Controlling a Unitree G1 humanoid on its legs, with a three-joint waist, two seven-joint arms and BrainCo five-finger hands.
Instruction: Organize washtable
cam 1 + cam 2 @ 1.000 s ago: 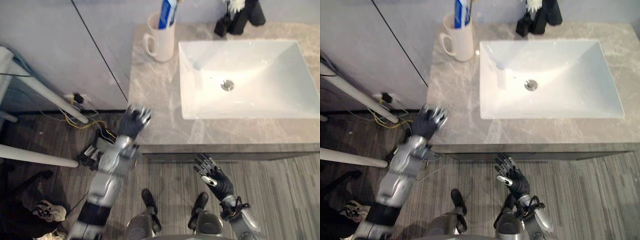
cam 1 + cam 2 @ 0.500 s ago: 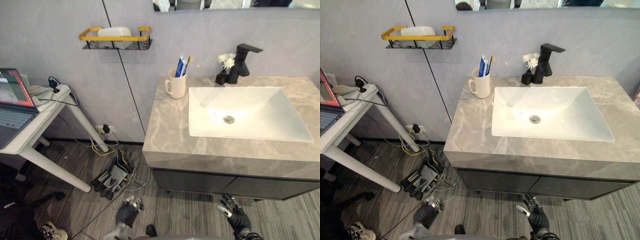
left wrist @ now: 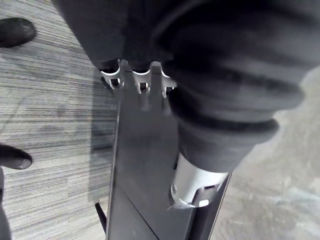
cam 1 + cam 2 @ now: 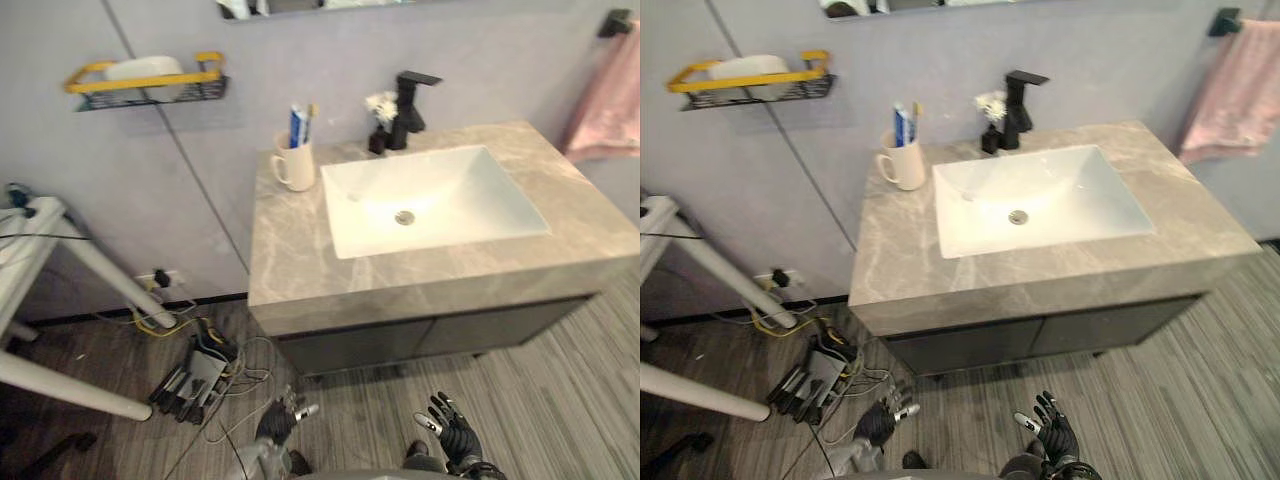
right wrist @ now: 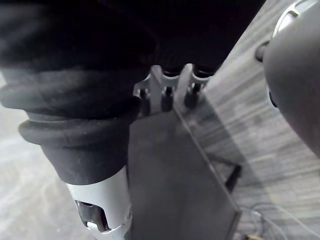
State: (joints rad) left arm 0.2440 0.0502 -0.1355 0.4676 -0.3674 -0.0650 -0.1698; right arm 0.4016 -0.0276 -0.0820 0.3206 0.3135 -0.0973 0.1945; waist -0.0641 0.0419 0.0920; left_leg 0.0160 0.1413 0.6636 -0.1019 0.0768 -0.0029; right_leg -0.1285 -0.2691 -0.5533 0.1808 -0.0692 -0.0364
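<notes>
The washtable has a grey marble counter [image 4: 300,250] with a white sink [image 4: 470,195] set in it. A white mug [image 4: 297,165] at the back left of the counter holds a toothpaste tube [image 4: 297,124] and a toothbrush. A black faucet [image 4: 408,100] stands behind the sink, with a small black vase of white flowers [image 4: 379,115] next to it. My left hand [image 4: 280,420] hangs low in front of the cabinet, fingers [image 3: 141,82] stretched out and holding nothing. My right hand [image 4: 455,438] also hangs low, open with spread fingers [image 5: 167,95], and is empty.
A dark cabinet [image 4: 420,335] sits under the counter. A yellow-railed shelf [image 4: 145,82] on the wall carries a white item. A pink towel [image 4: 610,95] hangs at the right. A power strip with cables [image 4: 190,375] lies on the floor beside a white table leg [image 4: 60,300].
The camera has pulled back and swung, so the whole washtable shows. My left hand has dropped from the counter's front corner to near the floor, and its fingers have straightened.
</notes>
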